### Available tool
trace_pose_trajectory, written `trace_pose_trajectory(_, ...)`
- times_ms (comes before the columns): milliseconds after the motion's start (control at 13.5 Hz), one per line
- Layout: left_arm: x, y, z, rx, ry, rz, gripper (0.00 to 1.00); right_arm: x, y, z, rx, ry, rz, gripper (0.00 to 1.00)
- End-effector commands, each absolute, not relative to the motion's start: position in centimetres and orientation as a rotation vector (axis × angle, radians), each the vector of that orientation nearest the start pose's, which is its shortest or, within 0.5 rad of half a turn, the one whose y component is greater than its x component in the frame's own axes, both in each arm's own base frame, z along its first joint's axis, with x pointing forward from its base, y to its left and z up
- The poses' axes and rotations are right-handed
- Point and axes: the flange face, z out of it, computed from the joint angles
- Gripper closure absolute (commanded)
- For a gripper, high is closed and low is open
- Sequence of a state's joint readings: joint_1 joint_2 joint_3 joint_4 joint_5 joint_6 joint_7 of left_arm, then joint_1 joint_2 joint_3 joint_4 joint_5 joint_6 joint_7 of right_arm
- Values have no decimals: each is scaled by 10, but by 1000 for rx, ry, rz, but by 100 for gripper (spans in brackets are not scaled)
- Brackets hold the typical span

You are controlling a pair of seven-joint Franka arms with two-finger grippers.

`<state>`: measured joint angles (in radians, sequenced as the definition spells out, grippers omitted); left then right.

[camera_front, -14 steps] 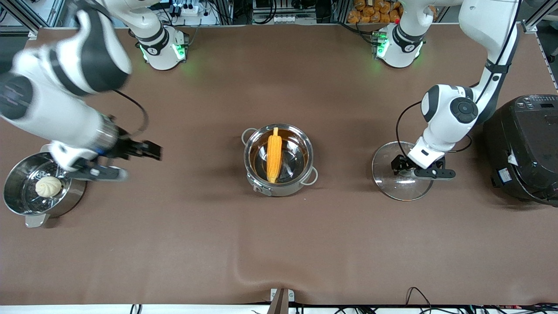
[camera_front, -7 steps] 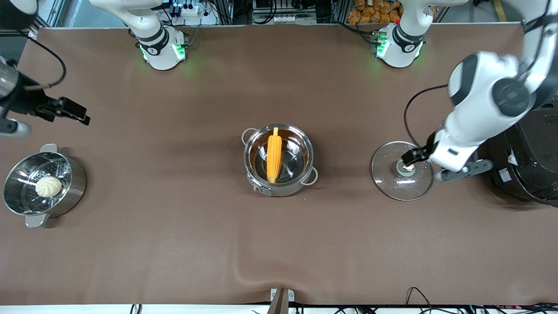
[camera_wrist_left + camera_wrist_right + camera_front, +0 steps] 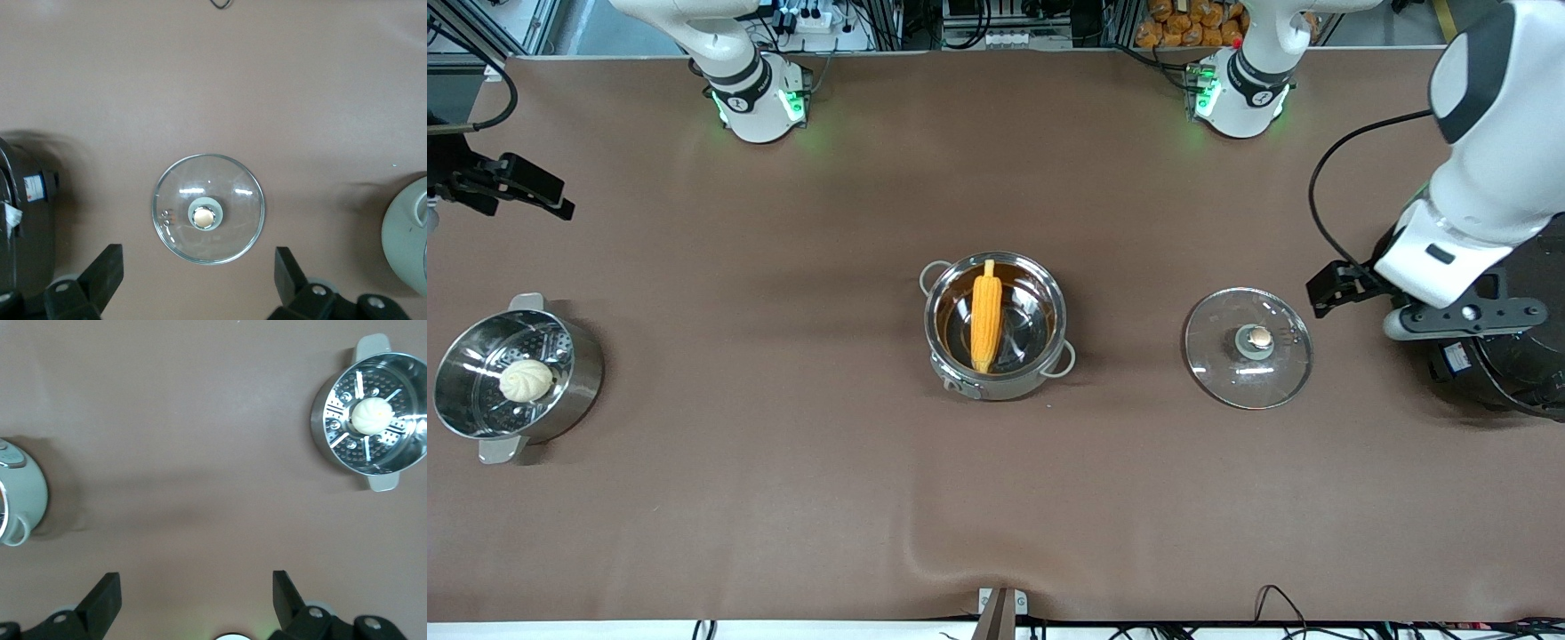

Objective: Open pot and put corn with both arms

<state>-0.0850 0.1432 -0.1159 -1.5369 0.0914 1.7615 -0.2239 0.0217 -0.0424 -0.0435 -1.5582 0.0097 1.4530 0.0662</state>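
The pot (image 3: 1049, 357) stands uncovered mid-table, and the corn (image 3: 985, 313) lies inside it, pale tip toward the robots' bases. Its glass lid (image 3: 1227, 373) with the copper-coloured knob (image 3: 1260, 336) lies flat on the table toward the left arm's end. My left gripper (image 3: 1327, 293) hangs open and holds nothing, over the table between lid and black cooker. In the left wrist view the lid (image 3: 233, 200) lies below the open left gripper (image 3: 198, 252), and the pot's grey base (image 3: 407, 240) shows at the frame's edge. My right gripper (image 3: 538, 191) is open over the right arm's end of the table.
A steel steamer pot (image 3: 578, 373) holding a white bun (image 3: 526, 380) stands at the right arm's end, also in the right wrist view as steamer (image 3: 333, 420) and bun (image 3: 369, 415). The large black cooker (image 3: 1520, 373) stands at the left arm's end.
Both arms have lifted and drawn back. The left gripper left the lid's knob and moved toward the cooker. The right gripper swung from beside the steamer toward the table's end.
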Motion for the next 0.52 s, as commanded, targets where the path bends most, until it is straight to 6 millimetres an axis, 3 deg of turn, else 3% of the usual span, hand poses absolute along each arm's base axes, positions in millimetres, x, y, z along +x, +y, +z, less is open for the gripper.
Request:
trace_pose_trajectory(0,594,-96,604,-3073,12,-184,0,528,-8,648,-3178,104,106,0)
trace_pose_trajectory(443,571,-71,634,-3125,66,-138,0,529,-4,650,-3161,100,99,0)
